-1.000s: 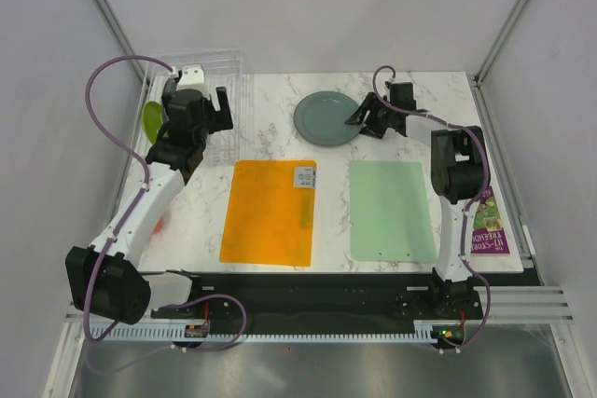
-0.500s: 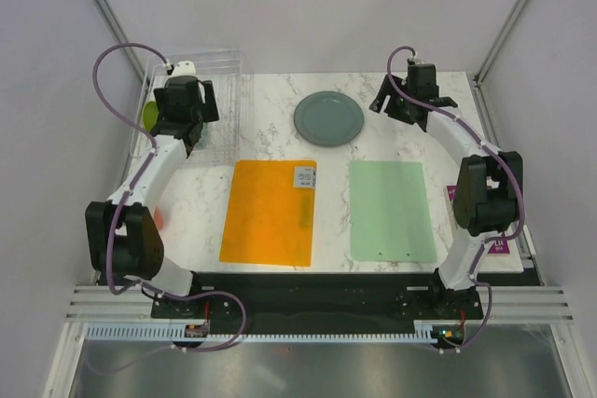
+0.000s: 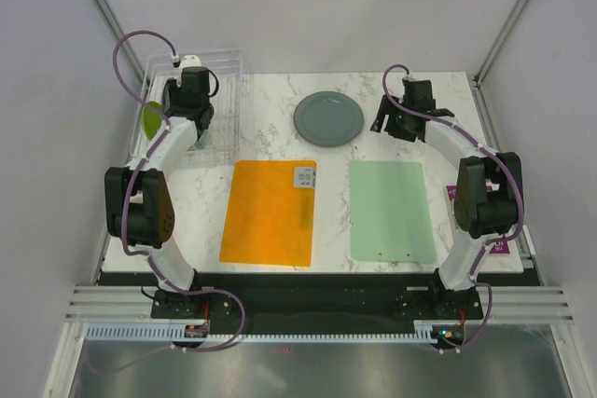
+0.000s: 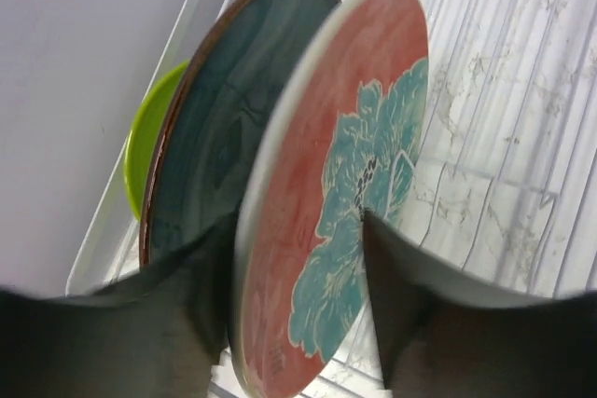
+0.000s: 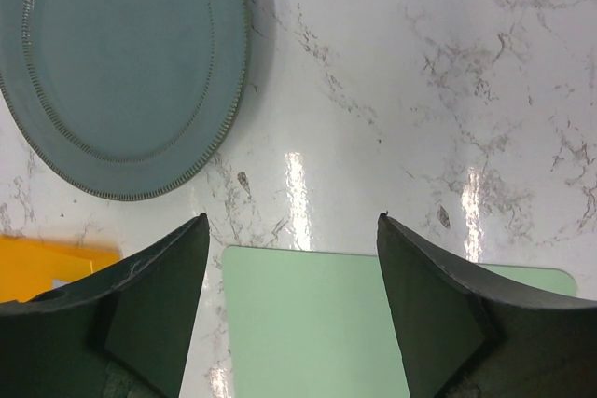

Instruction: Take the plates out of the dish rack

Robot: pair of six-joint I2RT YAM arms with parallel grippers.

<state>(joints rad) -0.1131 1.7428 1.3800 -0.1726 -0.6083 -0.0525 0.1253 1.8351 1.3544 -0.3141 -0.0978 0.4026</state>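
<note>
My L gripper point(image 4: 294, 226) astride rim of red floral plate point(image 4: 345, 137) in dish rack point(image 3: 229, 100), far-left worktop corner, can't tell if clamped; skewed lift cd knock teal plate point(image 4: 224, 128) behind or drag rack.

- Your top view looks down from high behind, over the whole surface point(image 3: 270, 137).
- Left wrist: tight on the red plate point(image 4: 345, 184).
- Right wrist: close, facing down; shares the grey-green plate point(image 5: 121, 72) with top.

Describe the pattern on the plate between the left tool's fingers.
The plate is red with a teal flower; left wrist view shows it best.
</note>
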